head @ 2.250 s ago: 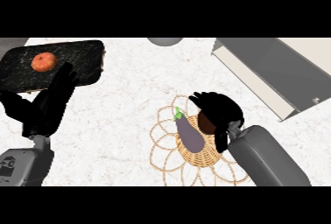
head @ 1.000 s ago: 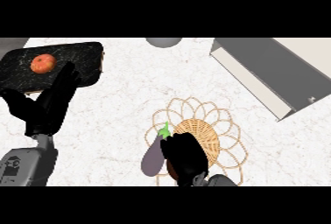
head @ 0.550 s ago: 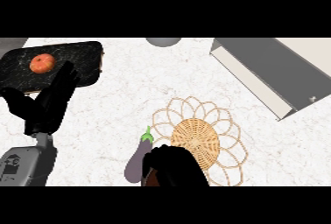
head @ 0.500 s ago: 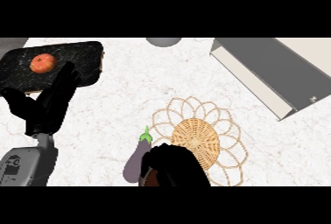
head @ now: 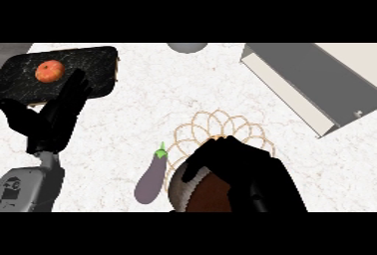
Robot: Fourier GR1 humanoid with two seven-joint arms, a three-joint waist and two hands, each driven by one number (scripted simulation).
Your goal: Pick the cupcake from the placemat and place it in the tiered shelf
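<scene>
The cupcake [head: 208, 193], dark brown with a grey wrapper edge, shows at the lower middle, mostly hidden under my right hand [head: 239, 167]. That hand's fingers curl round it from above, over the near part of the woven tan placemat [head: 221, 127]. The grey tiered shelf [head: 313, 84] stands at the upper right, well away from the hand. My left hand [head: 53, 119] rests open at the left, fingers up, over the edge of the dark board.
A purple eggplant [head: 151, 179] lies on the counter just left of the placemat and the right hand. A dark speckled board [head: 88, 64] at the upper left carries an orange-red fruit [head: 49, 70]. A grey round object [head: 188, 47] sits at the top edge.
The eggplant has been pushed off the placemat to its left. My right hand drew back to the mat's near edge and now looks larger, with the brown cupcake showing under it. Left hand unchanged.
</scene>
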